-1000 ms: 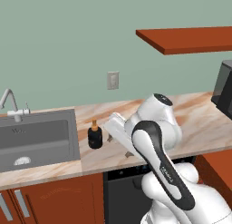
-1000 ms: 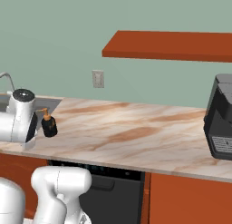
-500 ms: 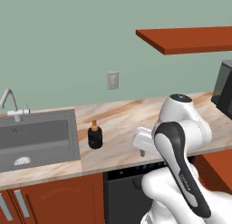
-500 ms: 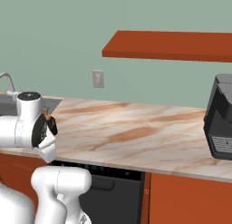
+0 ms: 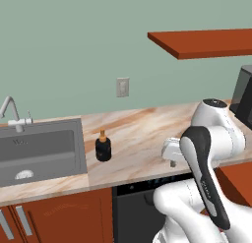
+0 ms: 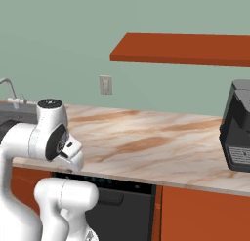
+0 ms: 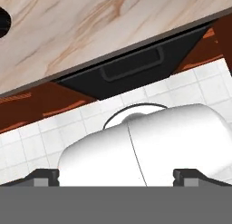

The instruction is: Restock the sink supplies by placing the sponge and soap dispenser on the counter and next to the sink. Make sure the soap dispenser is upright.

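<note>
Standing upright on the counter [image 5: 147,134], just to the right of the sink [image 5: 39,148], the soap dispenser [image 5: 103,146] looks already placed as the task wants, so the step in hand seems to be the pull-away after setting it down. The gripper [image 5: 171,153] hangs further right of the sink than the bottle does, well apart from it, near the counter's front edge above the black dishwasher [image 5: 142,207]. In the hand view its two dark fingertips [image 7: 45,177] stand far apart at the bottom corners with nothing between them, so the pincer is wide open and holds nothing; that view looks down past the counter edge onto the dishwasher door and the white floor tiles [image 7: 45,137]. The sponge I cannot make out; a small pale shape in the sink basin is too unclear to name. The next move, as I judge it, calls for finding the sponge, reaching it with the open jaws, and setting it on the counter beside the sink without knocking the dispenser over. Compared with a second ago, the arm has swung from close beside the bottle to well right of it, while the dispenser has kept its spot by the sink.
</note>
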